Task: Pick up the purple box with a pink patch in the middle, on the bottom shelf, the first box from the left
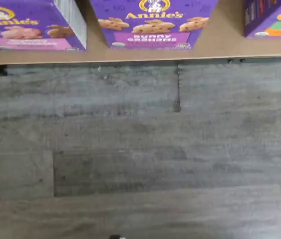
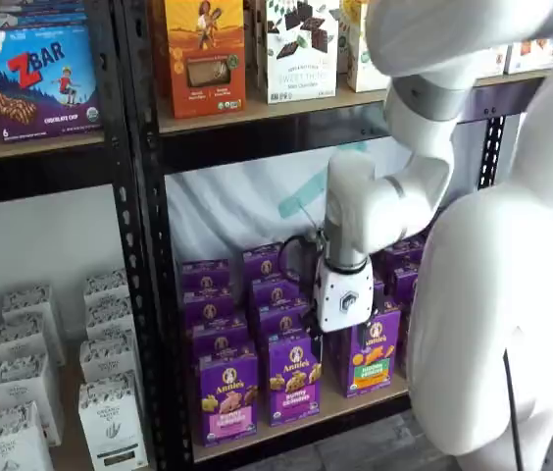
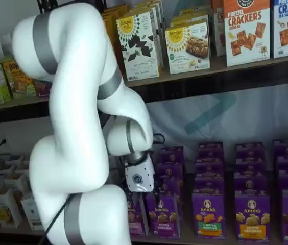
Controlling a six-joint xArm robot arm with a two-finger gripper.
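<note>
Wrist view is filled mostly by grey plank floor (image 1: 140,149), with the front edge of the bottom shelf (image 1: 215,47) running across beyond it. Three purple cartons are seen standing at that edge: the purple box (image 1: 31,25) with its pink label band, a purple carton with a purple label (image 1: 153,22) beside it, and a purple carton with a green-and-orange label (image 1: 272,17) farther along and apart from the others. No fingers are shown in this view.

The same three front cartons are seen in a shelf view: the purple box (image 2: 226,395) at the left end of the front row, just inside the black rack upright (image 2: 149,255), with the purple-label carton a small gap from its side and the green-and-orange one past that. Rows of further purple cartons are stacked behind them. The tool (image 2: 343,294) is seen as a white body on the end of the white arm (image 2: 414,157), held above the front row, over the gap between the middle and right-hand cartons, so the purple box lies below it and off to the left, well apart. In both shelf views only the white body is visible; the black fingers are not made out, so it cannot be told whether they are spread or closed. Nothing is seen held.
</note>
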